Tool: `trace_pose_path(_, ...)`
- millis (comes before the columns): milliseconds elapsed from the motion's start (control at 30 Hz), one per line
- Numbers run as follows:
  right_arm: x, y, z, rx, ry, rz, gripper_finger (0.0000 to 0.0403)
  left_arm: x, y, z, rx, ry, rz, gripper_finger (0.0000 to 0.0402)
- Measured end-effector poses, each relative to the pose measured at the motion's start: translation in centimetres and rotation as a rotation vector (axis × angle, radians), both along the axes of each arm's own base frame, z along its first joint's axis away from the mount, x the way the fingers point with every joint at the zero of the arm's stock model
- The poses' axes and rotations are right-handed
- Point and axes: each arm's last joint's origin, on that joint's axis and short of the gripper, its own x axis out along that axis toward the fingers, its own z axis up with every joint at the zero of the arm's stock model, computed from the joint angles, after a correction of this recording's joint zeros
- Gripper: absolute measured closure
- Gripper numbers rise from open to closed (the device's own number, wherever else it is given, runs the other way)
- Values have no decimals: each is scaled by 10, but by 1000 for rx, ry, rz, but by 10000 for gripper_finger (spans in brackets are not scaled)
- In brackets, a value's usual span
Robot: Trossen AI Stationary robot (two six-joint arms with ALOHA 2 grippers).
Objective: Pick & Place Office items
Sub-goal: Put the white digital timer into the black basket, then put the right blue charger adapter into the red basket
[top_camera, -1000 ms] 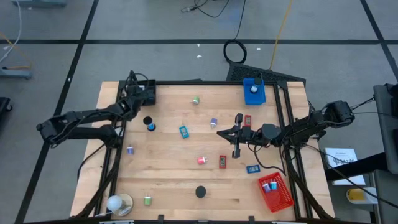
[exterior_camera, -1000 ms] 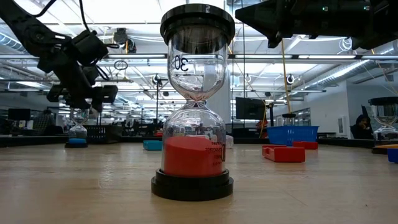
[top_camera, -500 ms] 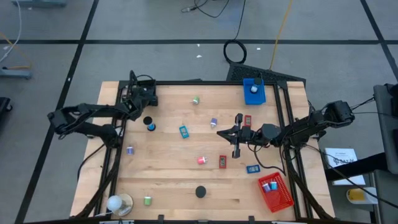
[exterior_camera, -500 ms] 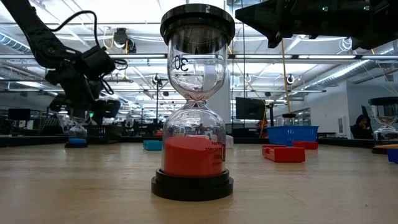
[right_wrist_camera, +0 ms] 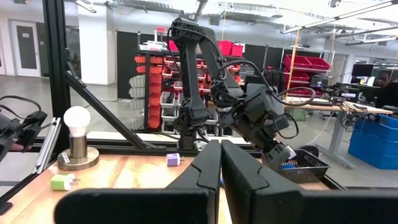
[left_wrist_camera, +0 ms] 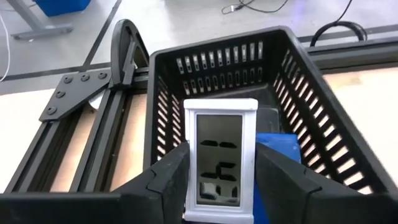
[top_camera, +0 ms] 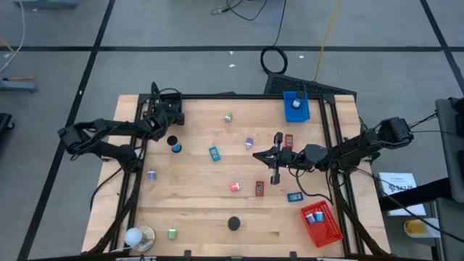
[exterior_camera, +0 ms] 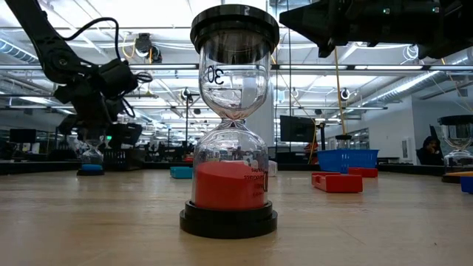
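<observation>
Black slotted plastic basket (left_wrist_camera: 249, 68) sits at the wooden surface's (top_camera: 203, 210) far left corner. Since a moment ago the left claw (left_wrist_camera: 217, 186) has lowered over it – pinching a white-framed little screen (left_wrist_camera: 220, 158) above a blue block (left_wrist_camera: 280, 152). Right claw (right_wrist_camera: 219, 163) waits mid-surface, pressed together. Red tray (top_camera: 321, 222) holds small items.

The hourglass (exterior_camera: 233, 122) with red sand bore a printed "30" on its upper glass bulb; nothing else was legible.
</observation>
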Motion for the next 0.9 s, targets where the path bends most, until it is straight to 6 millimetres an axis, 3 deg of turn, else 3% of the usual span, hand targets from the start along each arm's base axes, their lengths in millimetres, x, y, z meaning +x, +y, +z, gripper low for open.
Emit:
trace_pose_path(433,0,0,0,0,0,0,394,-5,-9,5,-31,40,-23,166)
trace_pose_path(733,0,0,0,0,0,0,394,-3,-27,24,-5,14,-130,169)
trace_pose_path(900,0,0,0,0,0,0,394,1,-41,36,13,-41,-251,204)
